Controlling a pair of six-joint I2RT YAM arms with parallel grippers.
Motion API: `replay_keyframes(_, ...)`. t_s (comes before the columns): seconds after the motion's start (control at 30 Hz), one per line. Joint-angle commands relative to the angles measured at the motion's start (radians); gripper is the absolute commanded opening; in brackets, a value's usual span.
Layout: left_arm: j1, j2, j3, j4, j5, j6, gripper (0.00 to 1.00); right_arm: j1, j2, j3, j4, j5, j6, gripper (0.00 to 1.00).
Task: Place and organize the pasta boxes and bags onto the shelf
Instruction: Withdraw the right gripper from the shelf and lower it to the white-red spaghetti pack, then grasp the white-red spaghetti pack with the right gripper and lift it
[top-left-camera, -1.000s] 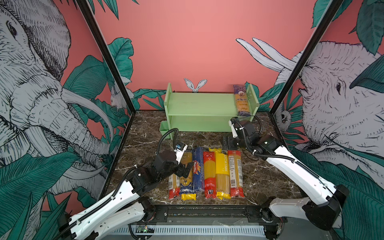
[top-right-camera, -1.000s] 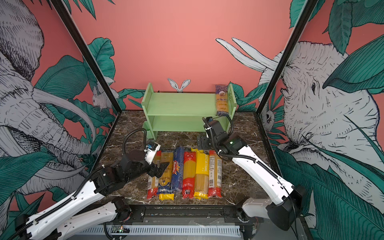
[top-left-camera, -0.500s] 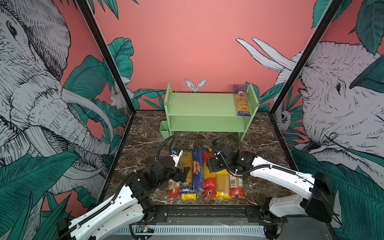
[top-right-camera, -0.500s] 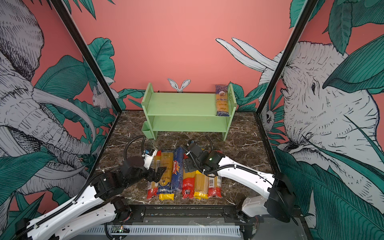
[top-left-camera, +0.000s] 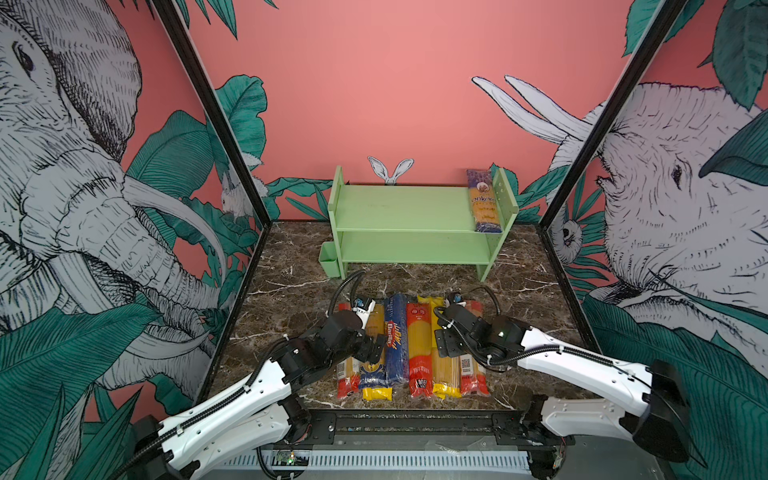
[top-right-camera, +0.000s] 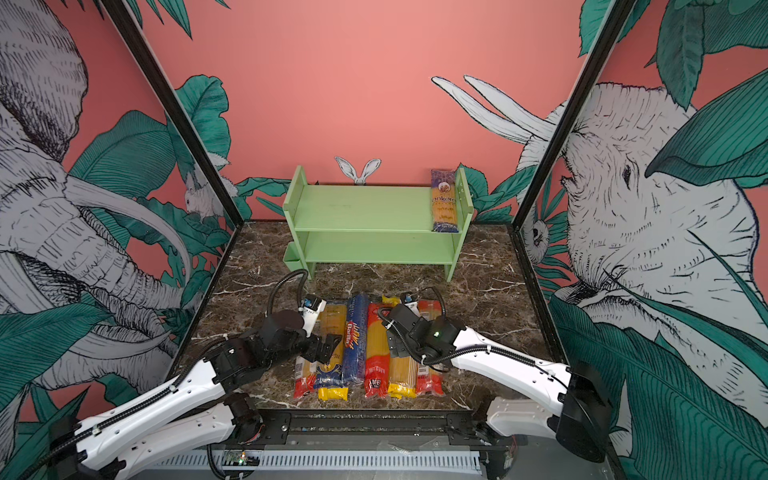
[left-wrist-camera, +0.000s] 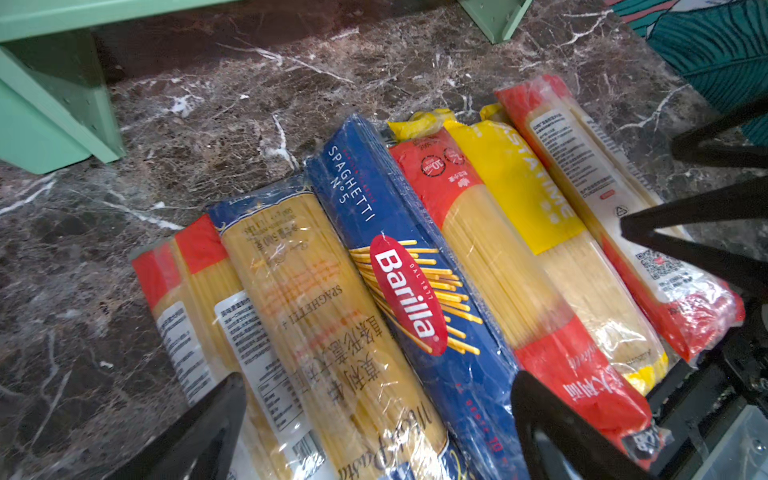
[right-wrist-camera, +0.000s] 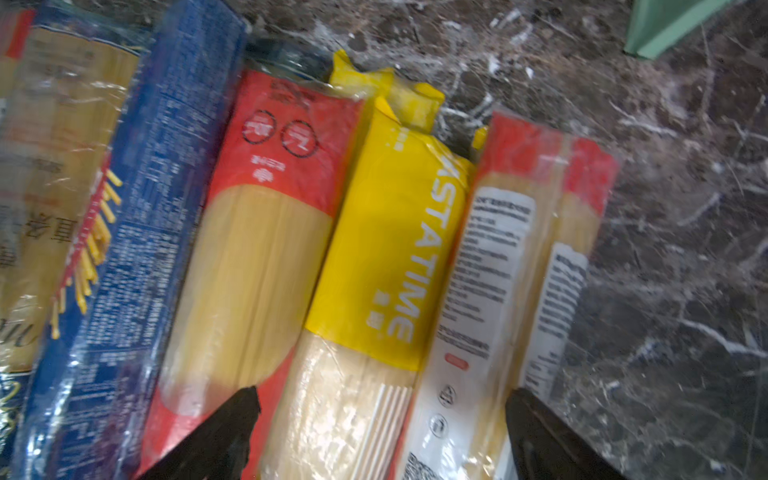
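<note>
With fingers apart on the left gripper (left-wrist-camera: 378, 378) and right gripper (right-wrist-camera: 382, 392), the right spans the yellow-ended pack (right-wrist-camera: 386, 232) and its three-o'clock red-ended pack (right-wrist-camera: 490, 257), so closing may grab both.

- On the pale green two-tier shelf (top-left-camera: 399, 208), the top tier is open except at its right end, which a purple-ended clear spaghetti pack (top-left-camera: 483, 201) occupies. The lower tier is open.
- The dark marble tabletop (top-left-camera: 419, 278) has a bare strip between the shelf and the tight row of spaghetti packs (top-left-camera: 397, 340) near the front edge.
</note>
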Motion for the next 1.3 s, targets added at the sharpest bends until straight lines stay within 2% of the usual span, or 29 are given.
replay_keyframes(0.0, -0.002, 0.058, 0.021, 0.088, 0.057, -0.008, 0.99, 0.003, -0.053, -0.051, -0.089, 0.075, 0.089, 0.93)
replay_keyframes(0.2, -0.002, 0.152, 0.052, 0.17, 0.128, -0.009, 0.98, 0.003, -0.117, -0.148, -0.114, 0.084, 0.175, 0.93)
replay_keyframes(0.4, -0.009, 0.182, 0.059, 0.224, 0.179, -0.029, 0.98, 0.003, -0.178, -0.249, -0.053, 0.032, 0.225, 0.93)
replay_keyframes(0.87, -0.061, 0.242, 0.092, 0.238, 0.161, -0.034, 0.97, 0.002, -0.167, -0.365, 0.167, -0.061, 0.245, 0.92)
replay_keyframes(1.03, -0.064, 0.241, 0.091, 0.227, 0.152, -0.033, 0.97, 0.003, -0.146, -0.386, 0.189, -0.065, 0.251, 0.9)
replay_keyframes(1.13, -0.065, 0.243, 0.09, 0.222, 0.148, -0.037, 0.97, 0.003, -0.151, -0.4, 0.19, -0.065, 0.257, 0.87)
replay_keyframes(1.2, -0.065, 0.244, 0.089, 0.222, 0.145, -0.038, 0.97, 0.002, -0.164, -0.41, 0.195, -0.065, 0.258, 0.78)
replay_keyframes(1.27, -0.066, 0.245, 0.09, 0.222, 0.144, -0.041, 0.97, 0.003, -0.184, -0.421, 0.201, -0.068, 0.263, 0.65)
